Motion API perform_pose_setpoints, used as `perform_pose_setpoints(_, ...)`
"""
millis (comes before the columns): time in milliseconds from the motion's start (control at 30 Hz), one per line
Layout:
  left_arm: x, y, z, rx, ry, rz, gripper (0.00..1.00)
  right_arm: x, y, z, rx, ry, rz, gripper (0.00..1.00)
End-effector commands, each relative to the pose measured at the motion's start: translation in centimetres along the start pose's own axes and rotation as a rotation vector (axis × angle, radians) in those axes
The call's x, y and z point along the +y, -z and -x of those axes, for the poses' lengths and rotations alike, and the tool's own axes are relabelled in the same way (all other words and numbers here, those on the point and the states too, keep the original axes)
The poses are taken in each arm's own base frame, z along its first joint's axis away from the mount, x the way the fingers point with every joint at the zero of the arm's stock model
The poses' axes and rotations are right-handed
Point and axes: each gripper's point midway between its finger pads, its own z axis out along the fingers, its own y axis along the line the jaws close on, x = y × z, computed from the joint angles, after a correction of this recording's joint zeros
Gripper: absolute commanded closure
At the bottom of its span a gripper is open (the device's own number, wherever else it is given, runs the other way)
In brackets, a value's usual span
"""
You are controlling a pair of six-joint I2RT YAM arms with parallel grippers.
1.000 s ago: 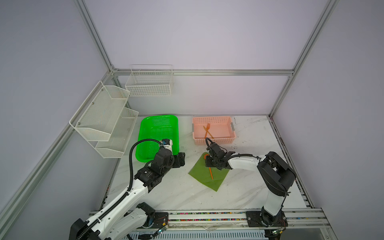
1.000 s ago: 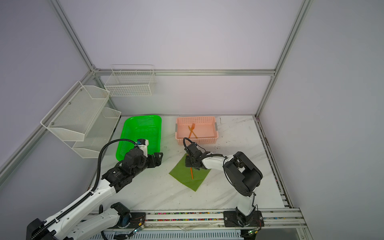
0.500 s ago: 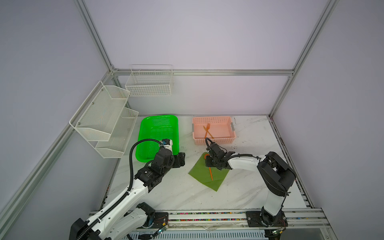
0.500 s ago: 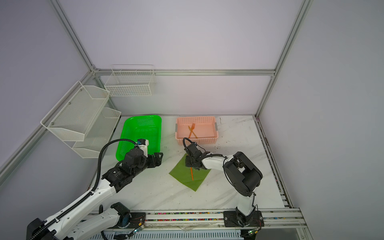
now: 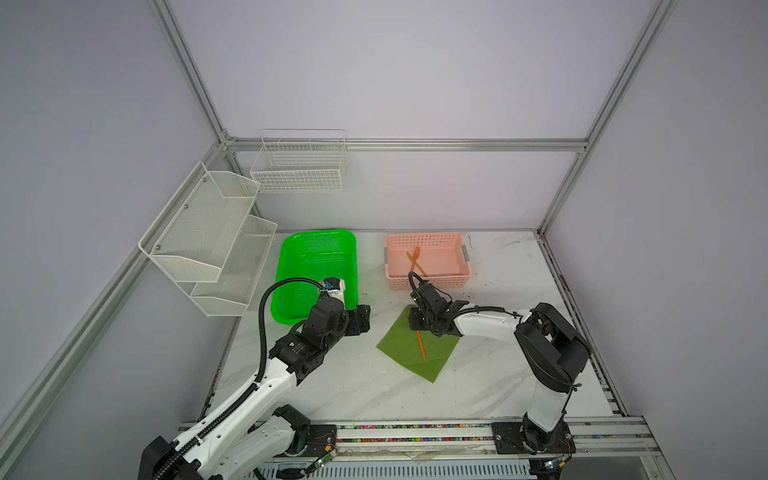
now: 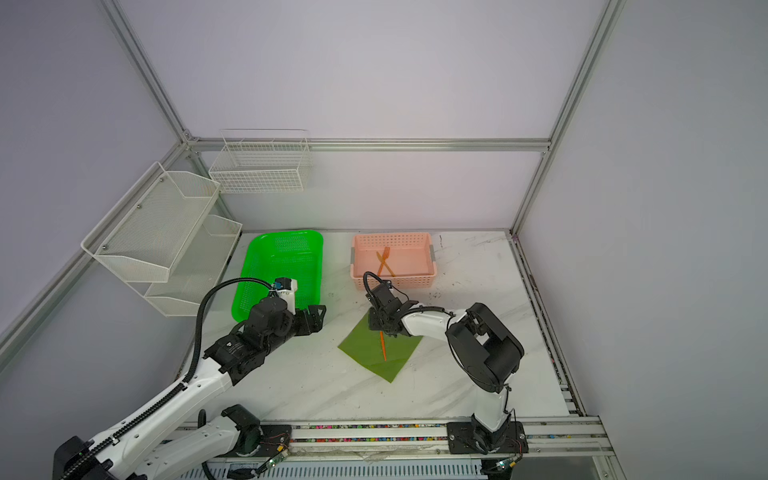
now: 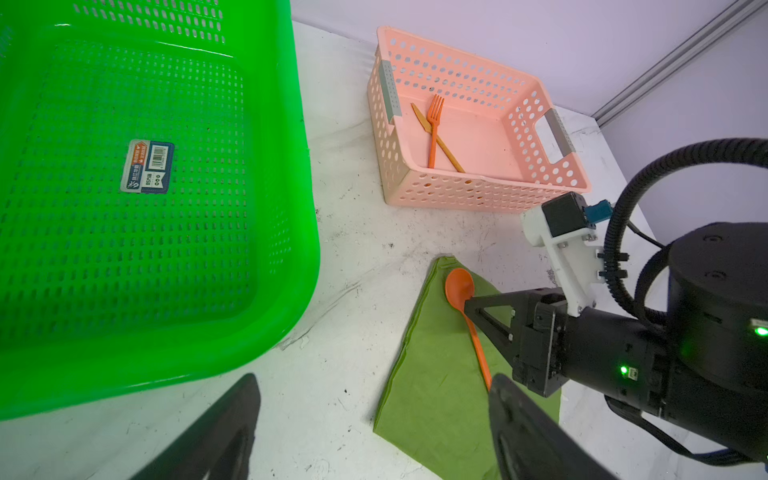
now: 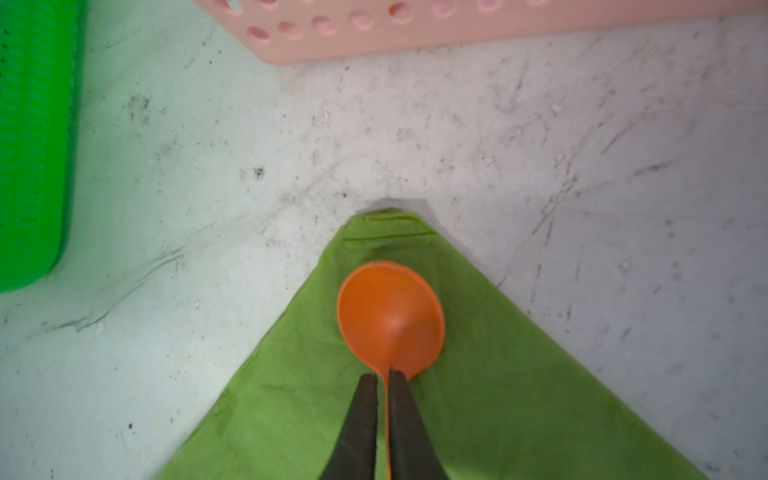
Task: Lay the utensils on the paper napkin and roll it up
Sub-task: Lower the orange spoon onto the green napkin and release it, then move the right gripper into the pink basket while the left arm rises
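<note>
The olive-green paper napkin [image 5: 399,351] [image 6: 363,351] lies flat as a diamond on the white table. An orange spoon [image 8: 390,316] [image 7: 459,286] rests on it, bowl at the far corner, handle [image 5: 420,345] [image 6: 382,347] running toward the front. My right gripper [image 8: 383,376] [image 5: 415,322] [image 6: 380,326] is shut on the spoon's neck, low over the napkin [image 8: 519,395]. An orange fork [image 7: 434,124] [image 5: 414,257] and knife [image 7: 442,145] lie crossed in the pink basket [image 5: 428,281] [image 7: 457,195]. My left gripper [image 7: 374,380] [image 5: 361,320] [image 6: 318,318] hovers open and empty, left of the napkin [image 7: 436,374].
A bright green perforated tray [image 5: 316,257] [image 7: 124,208] sits at the back left, close beside my left arm. White wire racks [image 5: 208,232] hang on the left wall and a wire basket [image 5: 299,166] on the back wall. Bare table lies in front of the napkin.
</note>
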Motion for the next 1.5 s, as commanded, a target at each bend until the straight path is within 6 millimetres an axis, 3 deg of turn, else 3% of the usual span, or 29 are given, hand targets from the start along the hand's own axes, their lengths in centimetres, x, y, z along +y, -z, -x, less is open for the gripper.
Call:
perform_pose_setpoints(0,-0.4,0.2,1.1,-0.042,0.011,-0.012,0.15,-0.3,-0.5,-0.4,0.014,0.014,-0.041,0.88)
perform_pose_setpoints(367,-0.3,0.2,1.0,-0.04,0.007,-0.008,0.15,-0.2,1.6,-0.2,-0.034,0.07,-0.119,0.75)
perform_pose_setpoints(567,-0.2,0.2,0.8,-0.038,0.004,-0.007,0.15,-0.7,2.1,-0.6,-0.038,0.071,-0.155,0.77)
perform_pose_setpoints(1133,0.2,0.2,0.7,-0.05,0.007,0.005,0.15,-0.9,0.4,-2.6,0.024,0.083,-0.154,0.81)
perform_pose_setpoints(1200,0.1,0.4,0.9,-0.061,0.008,0.0,0.15,-0.5,1.2,-1.3,-0.004,0.08,-0.164,0.8)
perform_pose_setpoints(1300,-0.5,0.6,1.9,-0.078,0.001,-0.015,0.15,1.6,3.8,2.4,-0.088,0.106,-0.138,0.73)
perform_pose_setpoints(1367,-1.5,0.8,3.4,-0.103,-0.011,-0.034,0.15,3.3,5.8,5.6,-0.149,0.125,-0.106,0.65)
perform_pose_setpoints(1467,-4.1,0.4,6.5,-0.145,-0.073,-0.085,0.15,3.5,7.0,10.0,-0.203,0.101,-0.085,0.6)
